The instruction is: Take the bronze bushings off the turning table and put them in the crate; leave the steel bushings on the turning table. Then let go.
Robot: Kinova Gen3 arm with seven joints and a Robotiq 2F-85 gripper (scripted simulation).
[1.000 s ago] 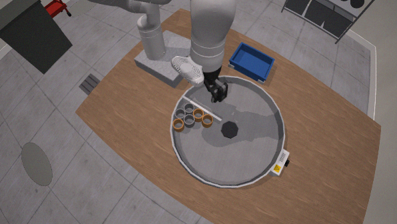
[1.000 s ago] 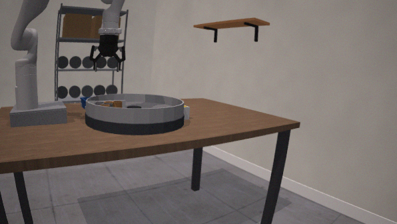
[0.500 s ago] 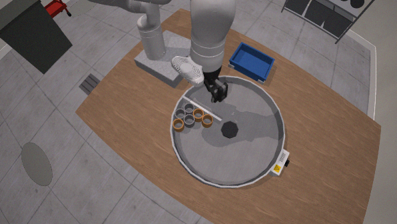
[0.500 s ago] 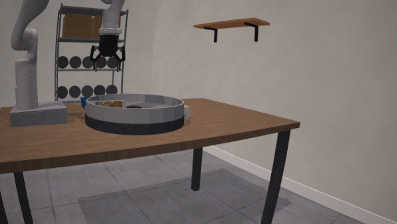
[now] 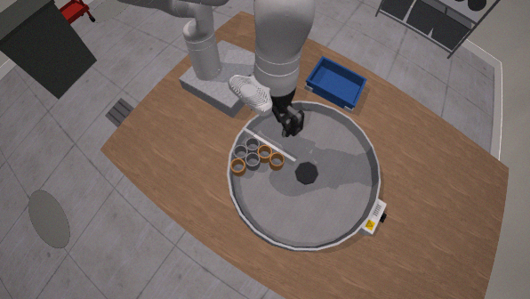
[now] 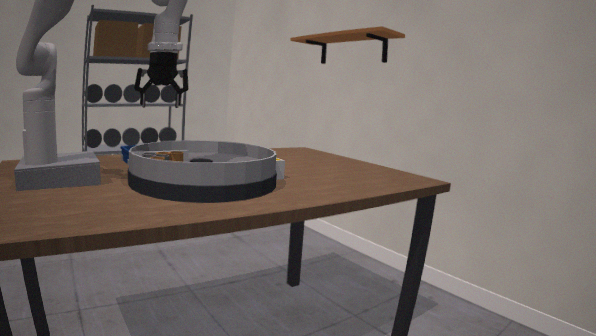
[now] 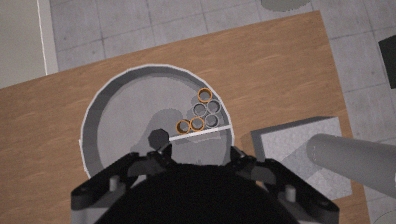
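Pale grey arm, apparently black pincer (image 5: 293,129) (image 6: 160,104) (image 7: 200,151).

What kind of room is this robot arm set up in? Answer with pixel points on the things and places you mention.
Probably a workshop or small factory work area: a metal storage rack (image 5: 472,32) (image 6: 85,100) stands by the wall, the floor is tiled in grey, and the turning table (image 5: 304,248) (image 6: 202,172) (image 7: 86,120) carries a yellow warning label.

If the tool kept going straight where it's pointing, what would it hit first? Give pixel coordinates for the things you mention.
Probably the turning table (image 5: 311,214) (image 6: 200,172) (image 7: 125,110), below the tool (image 5: 293,130) (image 6: 160,106) (image 7: 200,151); depth makes the exact spot uncertain.
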